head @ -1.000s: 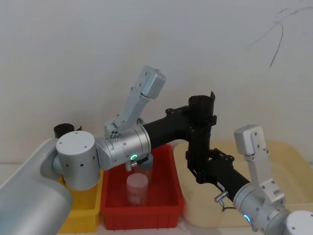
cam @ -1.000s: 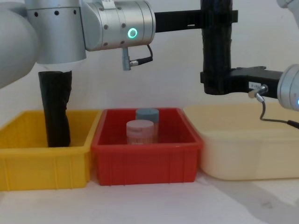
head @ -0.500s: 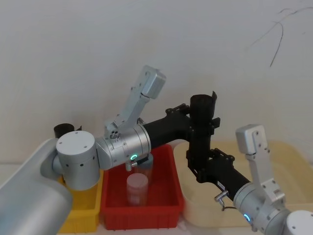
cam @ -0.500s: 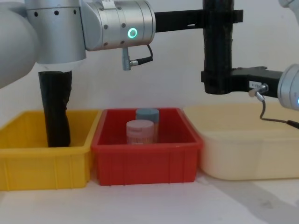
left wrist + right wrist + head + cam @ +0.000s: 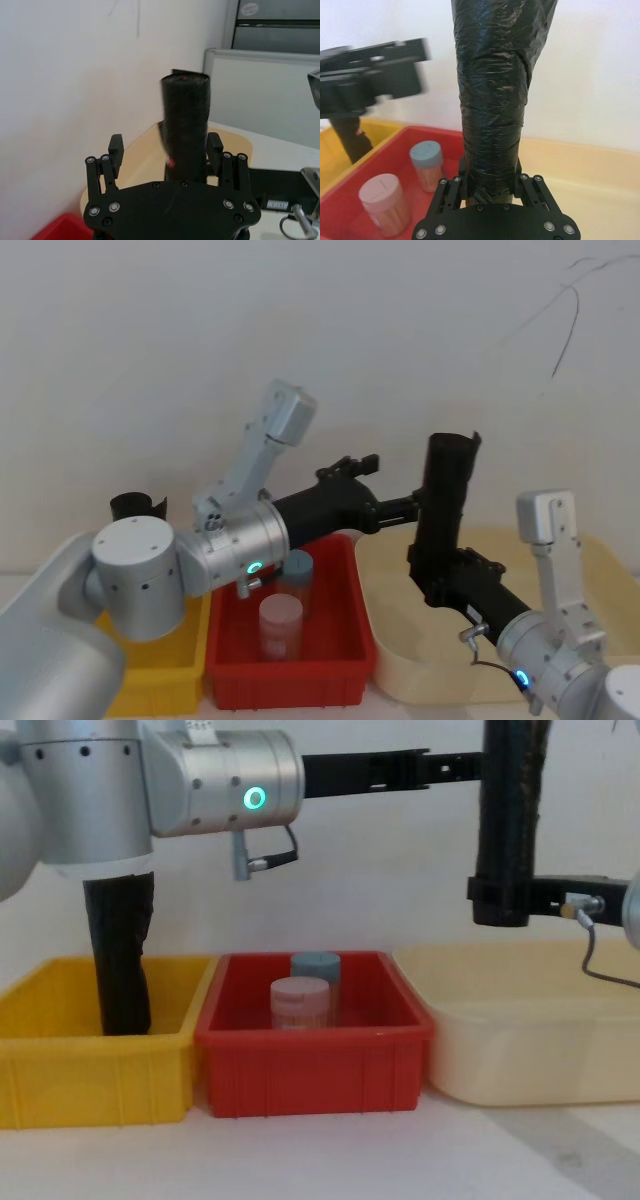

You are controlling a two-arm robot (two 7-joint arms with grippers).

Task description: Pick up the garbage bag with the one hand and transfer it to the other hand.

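Note:
The garbage bag (image 5: 445,490), a straight black roll of crinkly plastic, stands upright in the air over the cream bin (image 5: 530,1060). My right gripper (image 5: 432,575) is shut on its lower end, and its fingers (image 5: 520,181) press both sides of the bag (image 5: 492,100). My left gripper (image 5: 400,508) is open at about mid-height of the bag. Its fingertips lie just left of the bag (image 5: 510,810) in the chest view. From the left wrist the bag (image 5: 185,120) stands beyond the spread fingers (image 5: 116,147).
A yellow bin (image 5: 90,1060) on the left holds another black roll (image 5: 118,960) with a ragged top. Between the yellow and cream bins, a red bin (image 5: 310,1030) holds two capped jars (image 5: 300,1000). A white wall stands close behind.
My left gripper has opened and drawn back to the left, off the bag. The right gripper has carried the bag to the right.

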